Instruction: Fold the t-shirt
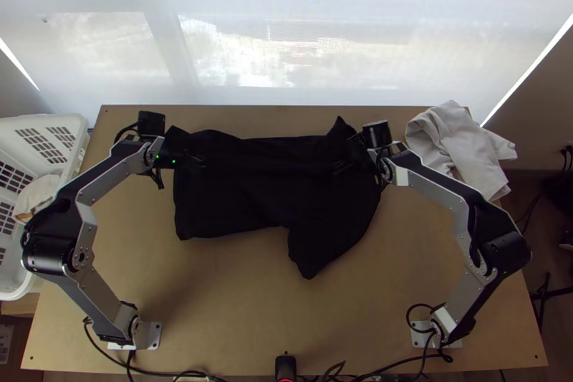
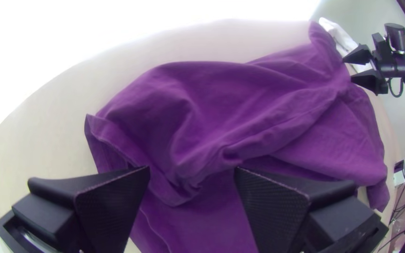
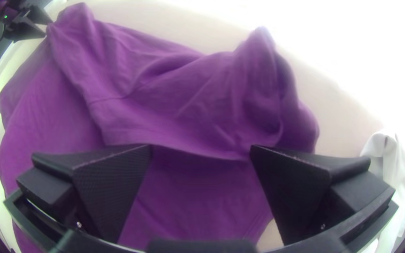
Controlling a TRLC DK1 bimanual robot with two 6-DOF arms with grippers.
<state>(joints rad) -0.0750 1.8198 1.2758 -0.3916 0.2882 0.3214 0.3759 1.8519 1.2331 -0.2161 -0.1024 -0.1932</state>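
"While we look at the two claws, can you tell me how they stand?"

"Yes. The left gripper (image 2: 193,169) has its black fingers wide apart, and I see nothing pinched between them. The right gripper (image 3: 201,149) is the same, with a wide gap and cloth below."

"And what lies under them?"

"It is the dark purple t-shirt (image 1: 236,181), of soft cloth, on the far half of the light wooden table (image 1: 215,296). Each gripper is over one end of it. An upper layer (image 3: 165,107) lies across the rest, quite wrinkled, and a rounded flap (image 1: 311,256) spreads toward the near edge."

"What is further out?"

"A crumpled light grey cloth (image 1: 458,142) is at the far right corner, and a white plastic basket (image 1: 43,121) stands at the left."

"So which step is it, in your opinion?"

"I would say one fold is being made, but it is rough. Next, I think, both grippers should go down, close on the same layer and draw it even."

"Is there some danger?"

"Perhaps they could catch two layers together, or leave the flap outside the fold."
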